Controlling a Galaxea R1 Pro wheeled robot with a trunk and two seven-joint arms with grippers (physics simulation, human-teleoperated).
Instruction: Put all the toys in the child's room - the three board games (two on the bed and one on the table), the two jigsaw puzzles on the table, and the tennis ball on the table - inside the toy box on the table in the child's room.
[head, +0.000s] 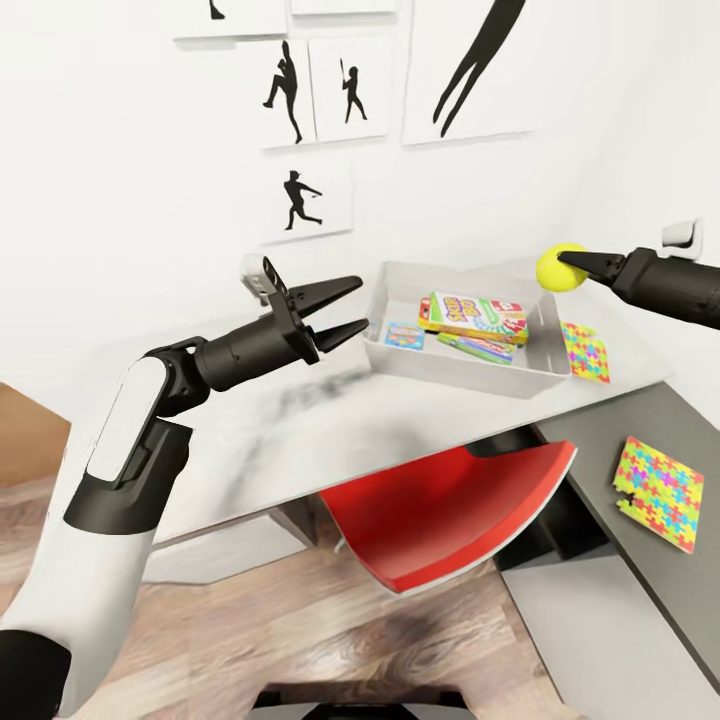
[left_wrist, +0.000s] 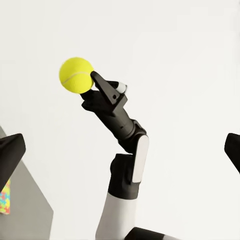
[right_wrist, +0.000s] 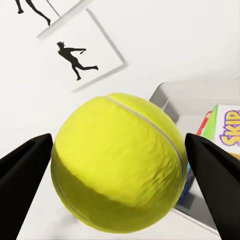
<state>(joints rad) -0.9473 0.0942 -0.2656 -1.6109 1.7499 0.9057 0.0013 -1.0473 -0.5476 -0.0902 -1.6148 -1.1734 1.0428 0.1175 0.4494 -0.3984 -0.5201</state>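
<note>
My right gripper (head: 566, 262) is shut on the yellow-green tennis ball (head: 550, 273), holding it in the air by the far right corner of the toy box (head: 388, 352). The ball (right_wrist: 117, 162) sits between both black fingers (right_wrist: 25, 167). In the left wrist view the ball (left_wrist: 76, 75) is pinched at the right gripper's (left_wrist: 93, 80) tip. A small yellow, green and red board game (head: 476, 315) lies in the pale grey bin. One jigsaw puzzle (head: 586, 352) lies on the table (head: 300, 430) right of the bin, another (head: 658, 490) on the dark side table. My left gripper (head: 363, 304) hovers open left of the bin.
A red chair (head: 450, 510) is tucked under the desk's front edge. Black baseball-player silhouette pictures (head: 300, 200) hang on the white wall behind. A small blue printed piece (head: 405, 335) and a colourful strip (head: 478, 347) also lie in the bin. Wood-plank floor (head: 300, 640) lies below.
</note>
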